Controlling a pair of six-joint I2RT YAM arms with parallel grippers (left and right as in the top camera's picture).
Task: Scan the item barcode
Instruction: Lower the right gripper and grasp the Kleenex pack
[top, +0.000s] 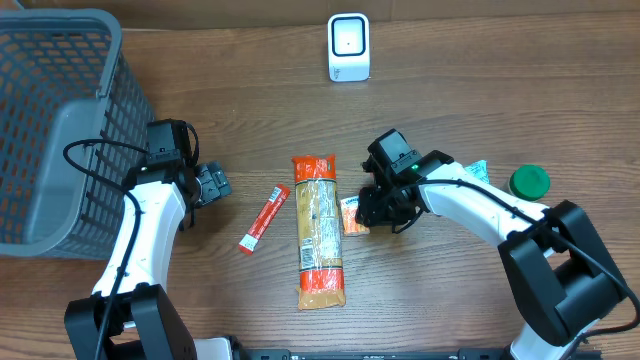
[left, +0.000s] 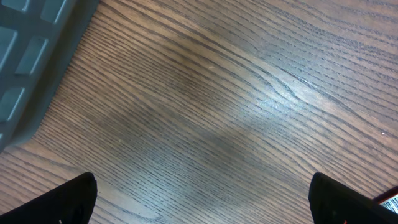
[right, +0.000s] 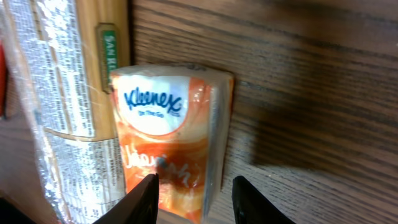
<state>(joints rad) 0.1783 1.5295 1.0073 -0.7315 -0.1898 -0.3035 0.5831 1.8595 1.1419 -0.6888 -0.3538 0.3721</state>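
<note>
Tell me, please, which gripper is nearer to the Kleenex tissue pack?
Right. The right gripper has its fingers flanking the tissue pack; the left gripper sits beyond the pasta package, near the basket.

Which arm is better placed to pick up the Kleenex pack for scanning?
Right. The right gripper straddles the Kleenex pack beside the pasta bag; the left gripper is open over bare table by the basket.

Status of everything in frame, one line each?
left gripper: jaws wide open, empty, over bare table
right gripper: jaws straddling Kleenex pack edge, grip unclear
Kleenex pack: flat on table beside spaghetti pack
spaghetti pack: lying flat, untouched
red stick packet: lying flat, untouched
scanner: upright, nothing in front
basket: upright, nothing visible inside
green cap: on table, far right
</note>
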